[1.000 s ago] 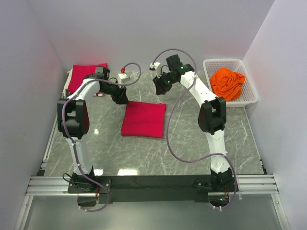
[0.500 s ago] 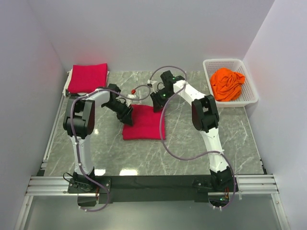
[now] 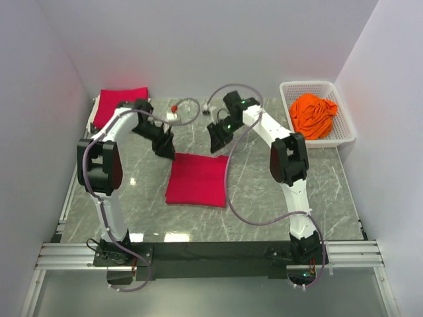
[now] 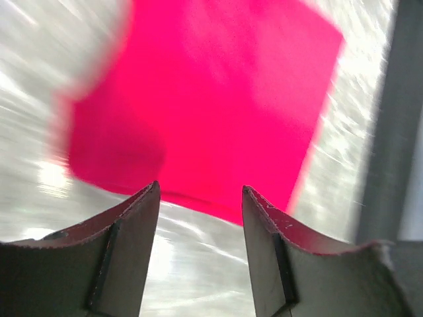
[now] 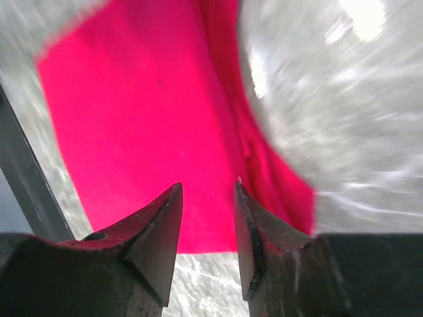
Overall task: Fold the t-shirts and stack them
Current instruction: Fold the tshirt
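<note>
A folded crimson t-shirt (image 3: 197, 179) lies flat in the middle of the table; it also shows in the left wrist view (image 4: 198, 105) and in the right wrist view (image 5: 152, 125). My left gripper (image 3: 166, 148) hovers open and empty just past its far left corner. My right gripper (image 3: 217, 140) hovers open and empty above its far right corner. A second folded crimson t-shirt (image 3: 120, 104) lies at the back left. An orange t-shirt (image 3: 313, 115) is crumpled in the white basket (image 3: 344, 132).
White walls close in the back and both sides. Loose cables (image 3: 188, 112) from both arms hang over the back of the table. A metal rail (image 3: 211, 254) runs along the near edge by the arm bases.
Both grippers have lifted off the middle shirt's far edge and moved back. The shirt lies a little nearer the front than before.
</note>
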`<move>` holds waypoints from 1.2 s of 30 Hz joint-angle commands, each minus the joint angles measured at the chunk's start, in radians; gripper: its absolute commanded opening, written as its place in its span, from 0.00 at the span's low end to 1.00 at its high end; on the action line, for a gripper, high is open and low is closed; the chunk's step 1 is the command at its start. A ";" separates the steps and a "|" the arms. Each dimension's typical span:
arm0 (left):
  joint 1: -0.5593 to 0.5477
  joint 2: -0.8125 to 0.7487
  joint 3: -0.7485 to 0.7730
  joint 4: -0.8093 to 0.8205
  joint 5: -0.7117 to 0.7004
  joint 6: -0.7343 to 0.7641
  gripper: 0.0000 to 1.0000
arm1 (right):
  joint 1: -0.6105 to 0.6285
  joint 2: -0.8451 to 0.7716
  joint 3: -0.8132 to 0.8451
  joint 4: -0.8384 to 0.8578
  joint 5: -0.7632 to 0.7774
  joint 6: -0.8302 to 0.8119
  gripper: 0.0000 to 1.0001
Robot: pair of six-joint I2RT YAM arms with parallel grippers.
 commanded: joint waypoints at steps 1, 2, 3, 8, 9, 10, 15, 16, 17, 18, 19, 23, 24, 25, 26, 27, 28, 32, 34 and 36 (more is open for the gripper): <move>0.001 0.003 0.145 0.024 0.127 0.106 0.58 | -0.065 -0.020 0.154 0.027 -0.074 0.103 0.43; -0.007 -0.007 0.141 0.102 0.127 0.039 0.57 | -0.073 -0.003 0.165 0.065 -0.086 0.170 0.40; -0.013 -0.015 0.112 0.176 0.118 0.006 0.57 | -0.081 0.028 0.171 0.084 -0.104 0.200 0.39; -0.091 -0.001 0.033 0.511 0.041 -0.031 0.54 | -0.058 0.086 0.162 0.181 -0.146 0.302 0.36; -0.102 0.011 0.044 0.528 0.023 -0.031 0.54 | -0.052 0.111 0.168 0.194 -0.158 0.322 0.36; -0.113 0.025 0.052 0.540 0.016 -0.029 0.53 | -0.049 0.126 0.180 0.204 -0.164 0.335 0.36; -0.171 0.059 0.033 0.615 0.001 0.012 0.52 | -0.045 0.221 0.235 0.238 -0.189 0.387 0.35; -0.179 0.060 0.030 0.612 0.004 0.020 0.51 | -0.045 0.226 0.235 0.244 -0.198 0.392 0.34; -0.188 0.068 0.030 0.603 0.009 0.040 0.51 | -0.044 0.232 0.232 0.254 -0.207 0.407 0.33; -0.191 0.072 0.032 0.576 0.010 0.049 0.51 | -0.044 0.243 0.229 0.257 -0.215 0.412 0.33; -0.194 0.077 0.030 0.560 0.016 0.063 0.50 | -0.044 0.249 0.228 0.256 -0.221 0.413 0.32; -0.205 0.085 0.006 0.531 0.010 0.098 0.48 | -0.042 0.270 0.228 0.250 -0.244 0.410 0.31; -0.205 0.085 0.006 0.525 0.009 0.106 0.48 | -0.041 0.274 0.231 0.250 -0.246 0.407 0.31; -0.208 0.088 0.006 0.514 0.010 0.112 0.46 | -0.042 0.277 0.229 0.247 -0.247 0.406 0.31; -0.208 0.088 0.006 0.511 0.010 0.117 0.46 | -0.042 0.277 0.228 0.250 -0.250 0.407 0.31; -0.210 0.089 0.010 0.504 0.013 0.121 0.46 | -0.041 0.278 0.226 0.247 -0.256 0.406 0.31; -0.210 0.091 0.013 0.478 0.012 0.132 0.46 | -0.039 0.281 0.228 0.244 -0.255 0.401 0.31; -0.220 0.095 0.015 0.427 -0.008 0.173 0.48 | -0.032 0.287 0.223 0.212 -0.252 0.369 0.32; -0.223 0.094 0.010 0.419 -0.030 0.176 0.48 | -0.026 0.287 0.218 0.195 -0.241 0.349 0.32; -0.228 0.094 -0.001 0.436 -0.056 0.158 0.48 | -0.018 0.284 0.206 0.179 -0.236 0.329 0.32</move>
